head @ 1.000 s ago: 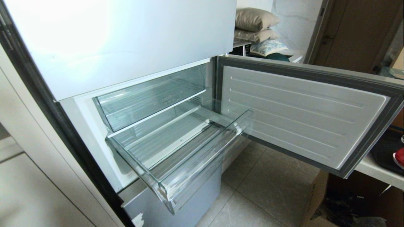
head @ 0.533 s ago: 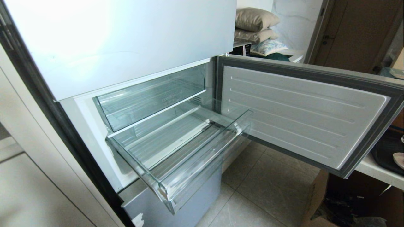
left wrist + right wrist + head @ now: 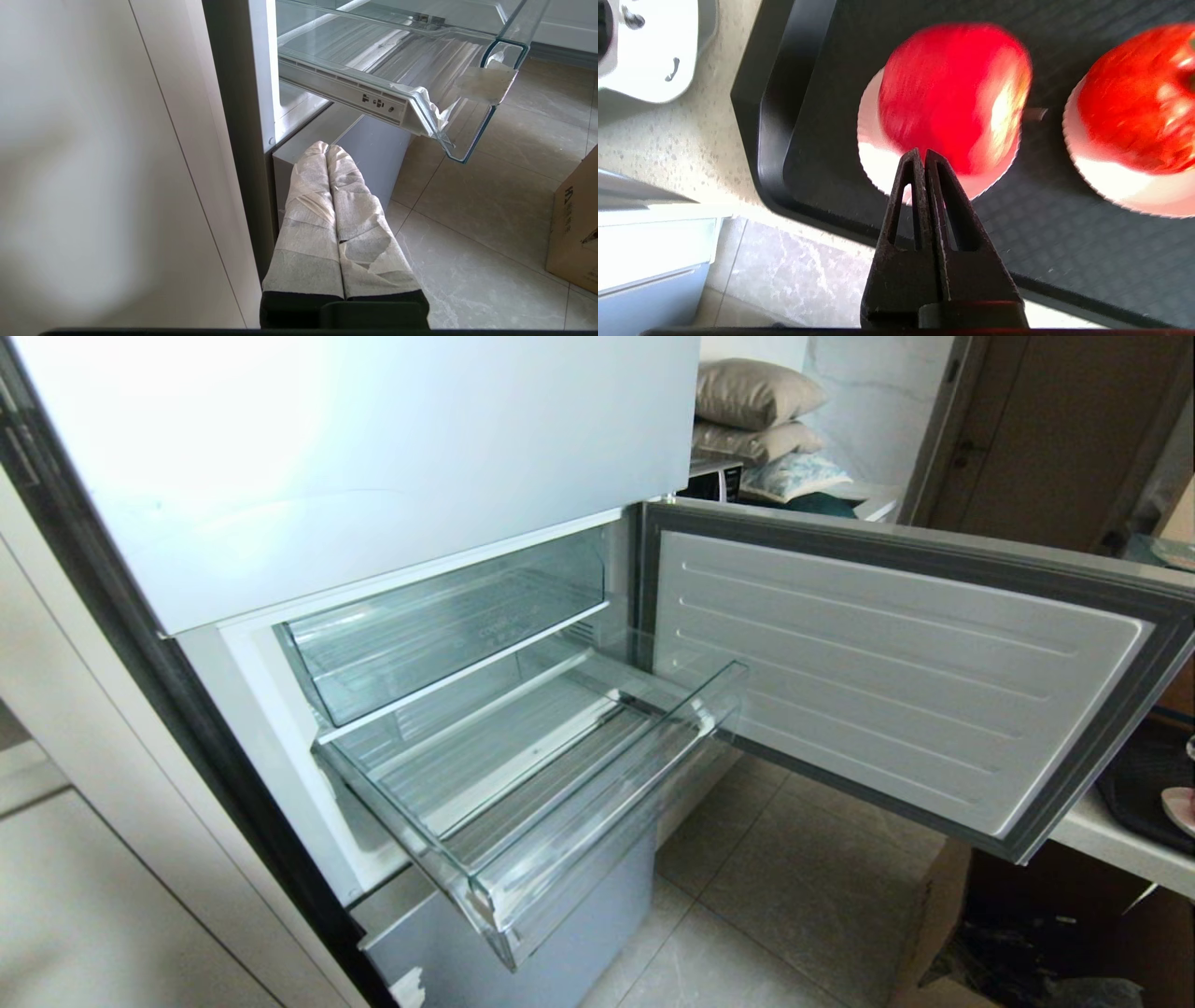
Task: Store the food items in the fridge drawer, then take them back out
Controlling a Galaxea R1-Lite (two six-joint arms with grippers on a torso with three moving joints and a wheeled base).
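Head view shows the fridge drawer (image 3: 560, 784) pulled out of the pale fridge (image 3: 373, 448), with its ribbed floor bare and no fruit in it. To the drawer's right the fridge door (image 3: 896, 681) stands swung wide. Further right of the drawer, at the edge of that view, a black tray (image 3: 1134, 784) sits on a pale counter (image 3: 1111, 849). Judging by this, the task looks all but done: the drawer is open and empty, and both fruits are back on the tray, so both the loading and the later taking-out seem to be over.

Left wrist view has the left gripper (image 3: 327, 149) low beside the fridge, below the drawer's front corner, its wrapped fingers (image 3: 308, 205) pressed together and grasping nothing; it looks parked.

Right wrist view has the right gripper (image 3: 923, 153) over the tray, well to the drawer's right. Its dark fingers (image 3: 903, 196) are clenched tip to tip and empty. The red apple (image 3: 952, 93) sits on a white paper cup (image 3: 878, 163) on the tray, just beyond the fingertips; whether they touch it I cannot tell. The orange-red fruit (image 3: 1134, 98) rests on its own white cup (image 3: 1115, 186) to the apple's side, apart from the gripper. The jaws would have to spread before either fruit could be taken.
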